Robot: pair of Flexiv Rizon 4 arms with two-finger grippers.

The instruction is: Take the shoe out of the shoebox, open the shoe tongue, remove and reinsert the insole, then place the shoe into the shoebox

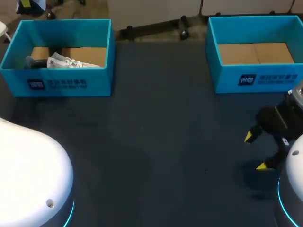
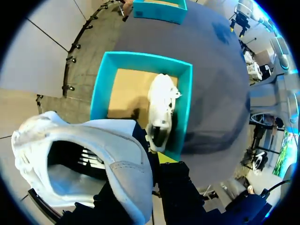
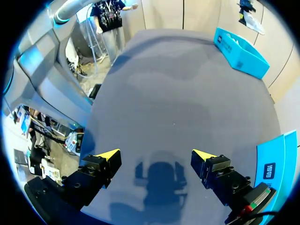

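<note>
The left pincer (image 2: 154, 161) grips a white sneaker (image 2: 89, 159) high above the blue shoebox (image 2: 100, 89) — a second sneaker (image 2: 161, 110) lies inside it. The right pincer (image 3: 156, 154) hangs wide open, empty, over the table (image 3: 178, 84).

White domed arm shells (image 1: 33, 165), glowing cyan rings (image 1: 70, 213), black right hand (image 1: 255, 152), yellow wedge fingertips (image 3: 107, 154)

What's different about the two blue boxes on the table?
The left box has a white shoe lying inside; the right box shows only its bare brown floor. On the table, the left box sits at the left, the right box at the right. Both are blue and open-topped.
</note>
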